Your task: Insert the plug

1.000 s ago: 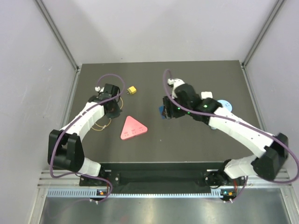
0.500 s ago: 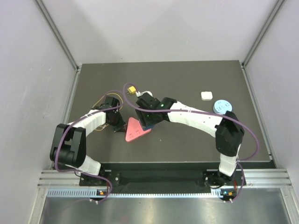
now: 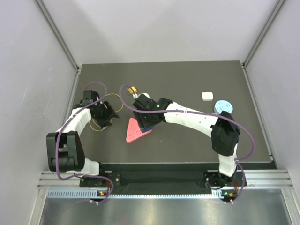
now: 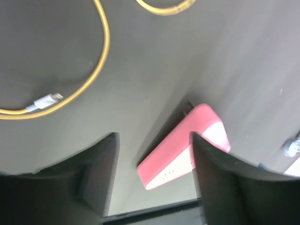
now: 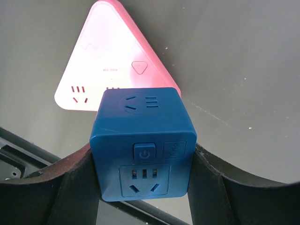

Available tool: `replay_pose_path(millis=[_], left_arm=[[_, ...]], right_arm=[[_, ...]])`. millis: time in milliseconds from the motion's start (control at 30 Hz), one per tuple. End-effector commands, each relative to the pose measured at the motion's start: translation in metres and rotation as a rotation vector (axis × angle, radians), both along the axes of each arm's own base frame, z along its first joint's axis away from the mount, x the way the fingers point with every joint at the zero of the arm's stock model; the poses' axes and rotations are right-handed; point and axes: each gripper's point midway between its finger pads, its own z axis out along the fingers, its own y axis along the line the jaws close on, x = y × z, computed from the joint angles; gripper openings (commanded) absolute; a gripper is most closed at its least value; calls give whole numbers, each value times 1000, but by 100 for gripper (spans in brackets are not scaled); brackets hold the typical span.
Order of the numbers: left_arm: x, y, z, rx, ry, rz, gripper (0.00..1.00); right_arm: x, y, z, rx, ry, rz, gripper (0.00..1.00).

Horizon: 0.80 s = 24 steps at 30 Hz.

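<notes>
My right end effector (image 5: 140, 187) is clamped on a blue cube adapter (image 5: 140, 136), one dark finger pressed against each of its side faces. The cube's visible faces carry socket slots, a power button and a small square symbol. Directly beyond it lies a pink triangular socket (image 5: 108, 70), flat on the dark worktop (image 3: 187, 79), with the cube overlapping the triangle's nearest corner in my wrist view; I cannot tell whether the two touch. From overhead, my right arm reaches across to the left of centre, and only a sliver of blue shows beside the pink triangle. My left end effector (image 4: 154, 187) sits further left, near the worktop's left edge, its jaws spread wide with nothing between them. Through that gap the pink socket shows tilted, with metal prongs at its far end. A yellow cable (image 4: 101, 51) loops on the worktop just beside my left end effector, ending in a white connector (image 4: 45, 101). A small yellow connector (image 3: 133, 89) lies just beyond my right end effector. Well apart, on the right, rest a white square piece (image 3: 206, 95) and a pale blue disc (image 3: 220, 105).
</notes>
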Motion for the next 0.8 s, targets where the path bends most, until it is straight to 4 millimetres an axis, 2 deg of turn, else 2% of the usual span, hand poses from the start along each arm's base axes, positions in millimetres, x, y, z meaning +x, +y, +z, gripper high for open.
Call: replay_pose_path(millis=[0,67,233,467,767], left_arm=[[-8,-10,15,-38,-41,-54,75],[-10,-9,14,-26,-39,-61,80],[-10,-4,18,5,-56,-59,81],[-11,-2,16,17,-60,-56,81],[-9,0,18,28,-66,-52,81]], right_arm=[[-1,14,11,40,-20,51,0],[-2,18,10,60,-20,71,0],[0,24,2,68,-16,96,0],[5,12,-16,55,-16,79,0],[12,7,-20,47,-39,86,0]])
